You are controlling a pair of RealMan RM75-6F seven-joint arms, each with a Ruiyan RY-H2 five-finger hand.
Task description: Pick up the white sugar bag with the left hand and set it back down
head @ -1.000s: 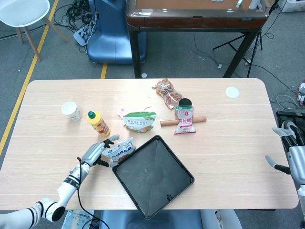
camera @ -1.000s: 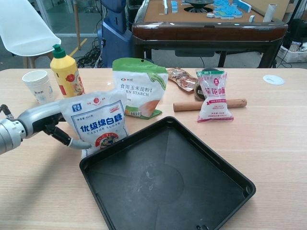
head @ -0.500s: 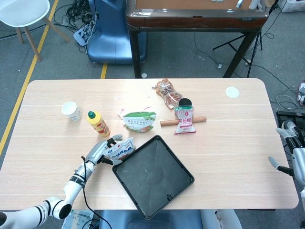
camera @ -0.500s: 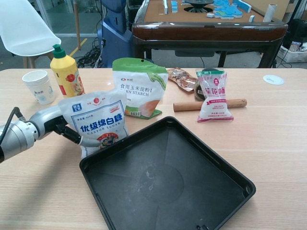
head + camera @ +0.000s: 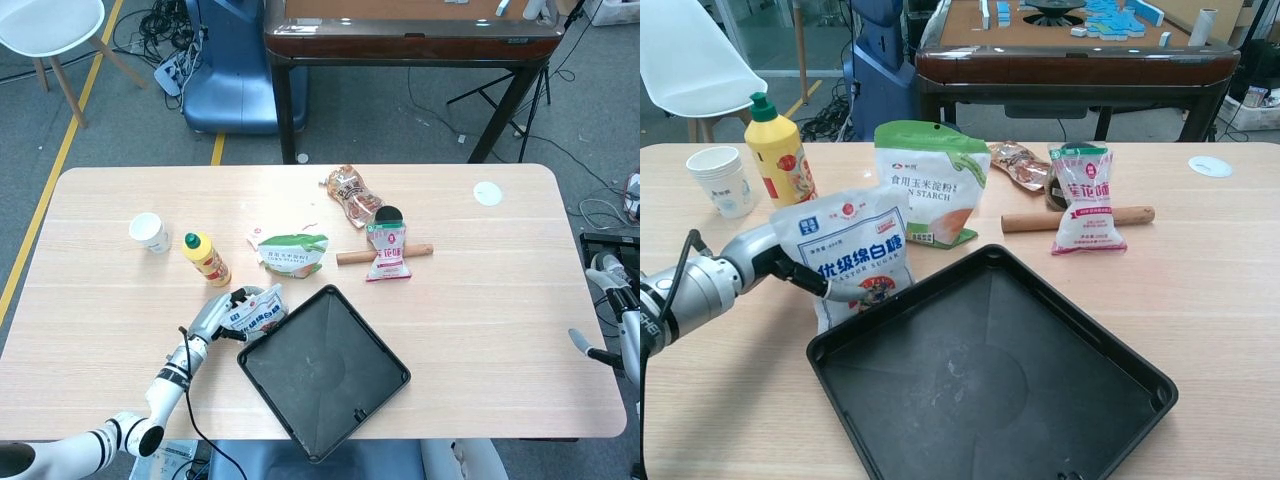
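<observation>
Left robot hand [image 5: 760, 262] grips the white sugar bag [image 5: 850, 250] from its left side. Bag stands upright on the surface [image 5: 1200, 260], long axis vertical, printed face toward chest camera, lower edge touching the black tray [image 5: 990, 380]. Right robot hand [image 5: 615, 320] far off, fingers apart, empty.

Grey floor [image 5: 400, 120] marked with yellow line [image 5: 60, 160]; white chair [image 5: 45, 25], dark table [image 5: 410, 35], cables [image 5: 165, 25] seen.

Pale wooden table [image 5: 480, 300]: black square plastic tray [image 5: 325, 368] lower centre; white paper cup [image 5: 149, 232], yellow squeeze bottle [image 5: 207, 259] left.
</observation>
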